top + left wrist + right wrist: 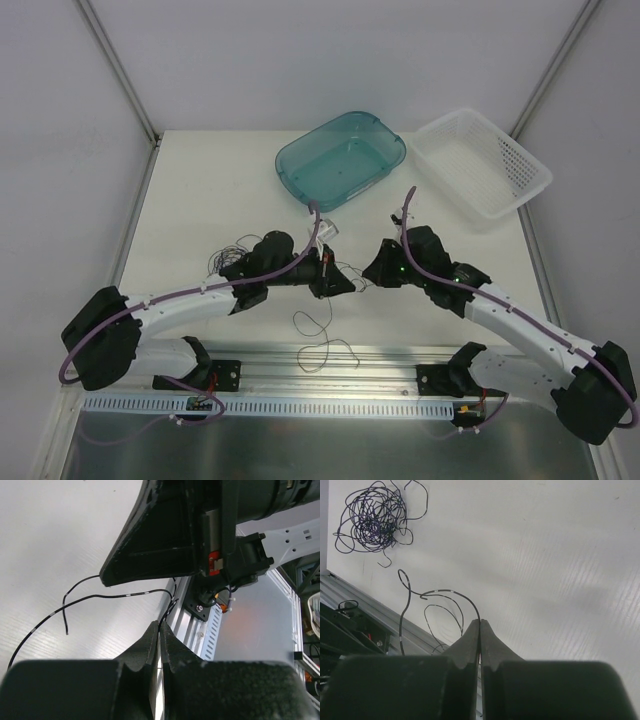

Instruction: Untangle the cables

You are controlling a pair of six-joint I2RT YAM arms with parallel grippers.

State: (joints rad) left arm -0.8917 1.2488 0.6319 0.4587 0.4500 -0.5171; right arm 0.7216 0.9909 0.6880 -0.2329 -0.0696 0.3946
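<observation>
The cables are thin dark strands. A tangled bunch (372,520) lies on the white table, seen beside my left arm (225,256) in the top view. My left gripper (161,628) is shut on a strand (169,607) that runs out of its tips. My right gripper (480,622) is shut on a black strand (456,594) that arcs left from its tips. In the top view the two grippers, left (345,283) and right (370,274), face each other closely at the table's middle. Loose loops (312,322) trail toward the front edge.
A teal tub (340,160) and a white perforated basket (482,160) stand at the back of the table. An aluminium rail (330,375) runs along the near edge, below the loose loops. Another black strand with white marks (100,597) lies on the table.
</observation>
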